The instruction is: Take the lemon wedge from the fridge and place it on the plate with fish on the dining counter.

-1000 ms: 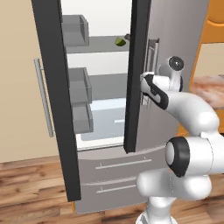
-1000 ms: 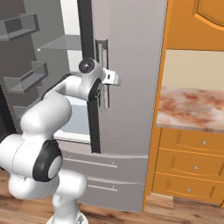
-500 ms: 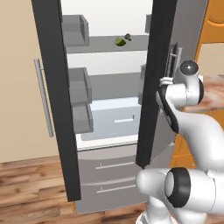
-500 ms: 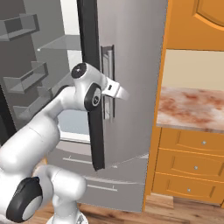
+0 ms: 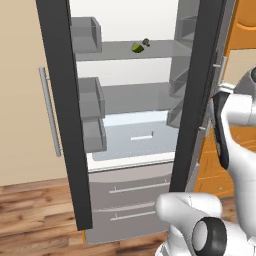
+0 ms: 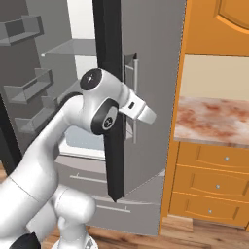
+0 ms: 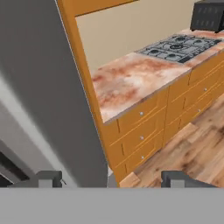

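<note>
The fridge (image 5: pixel 132 197) stands with both doors swung wide, its white interior showing. On an upper shelf lies the lemon wedge (image 5: pixel 136 47), tiny and yellow-green, with a small dark lump (image 5: pixel 146 42) just to its right. My gripper (image 6: pixel 147 114) hovers outside the right door (image 6: pixel 151 53), beside its bar handle (image 6: pixel 133 97) and pointing away from the shelves. In the hand view the gripper (image 7: pixel 111 179) is open, its fingertips (image 7: pixel 48 178) far apart with nothing between them. The plate with fish and the dining counter are out of view.
The right door's black edge (image 5: pixel 199 90) stands between my arm (image 5: pixel 227 125) and the shelves. Orange cabinets with drawers (image 6: pixel 216 180) carry a marbled counter (image 7: pixel 131 78) with a cooktop (image 7: pixel 179 46) right of the fridge. Door bins (image 5: pixel 90 102) line the left door. Plank floor (image 7: pixel 192 148) lies below.
The right fridge door has swung further open. My gripper has gone from shut on the door handle to open and has come off it, moving right.
</note>
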